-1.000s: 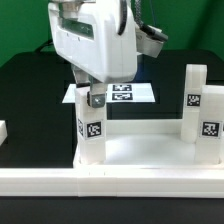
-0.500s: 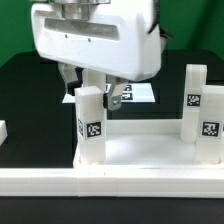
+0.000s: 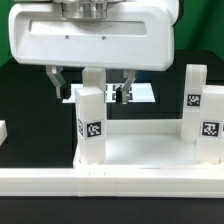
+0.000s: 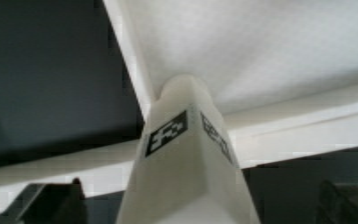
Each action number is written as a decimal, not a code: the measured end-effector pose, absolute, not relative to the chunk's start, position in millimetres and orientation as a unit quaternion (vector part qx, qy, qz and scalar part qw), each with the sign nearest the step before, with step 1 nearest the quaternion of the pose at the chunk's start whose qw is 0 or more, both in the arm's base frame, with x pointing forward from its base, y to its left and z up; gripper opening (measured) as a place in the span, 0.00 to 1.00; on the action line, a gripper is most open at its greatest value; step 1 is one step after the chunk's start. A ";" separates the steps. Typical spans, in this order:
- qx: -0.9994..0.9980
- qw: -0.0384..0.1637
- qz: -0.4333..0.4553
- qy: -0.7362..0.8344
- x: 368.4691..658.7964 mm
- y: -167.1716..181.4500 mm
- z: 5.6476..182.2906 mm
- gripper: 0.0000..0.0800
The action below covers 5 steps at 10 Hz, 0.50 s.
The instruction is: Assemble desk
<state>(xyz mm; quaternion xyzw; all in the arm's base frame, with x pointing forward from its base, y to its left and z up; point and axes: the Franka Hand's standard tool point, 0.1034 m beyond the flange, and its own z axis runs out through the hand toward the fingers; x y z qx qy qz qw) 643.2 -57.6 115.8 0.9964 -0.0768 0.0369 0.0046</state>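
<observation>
Hand (image 3: pixel 90 87) spread most of the way, gripping nothing, hanging right above the nearest leg (image 3: pixel 91 112). Fingers (image 3: pixel 56 82) straddling that leg's top end, one on each side, no contact visible. Leg standing upright in a corner socket of the tabletop (image 3: pixel 140 150), so long axis runs straight up toward the palm. Same story from the wrist view: leg (image 4: pixel 179 140) pointing up between the two dark fingertips (image 4: pixel 48 198), tag facing out, tabletop (image 4: pixel 247 50) spread out beyond it. Two more legs (image 3: pixel 203 112) well off to the side, also upright in the tabletop, out of reach for now. Best guess: next bit is closing on this leg at about this height. Can't tell how firmly it's seated.
</observation>
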 end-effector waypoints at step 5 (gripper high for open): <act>0.995 0.021 0.032 0.091 642.8 -60.3 116.4 0.81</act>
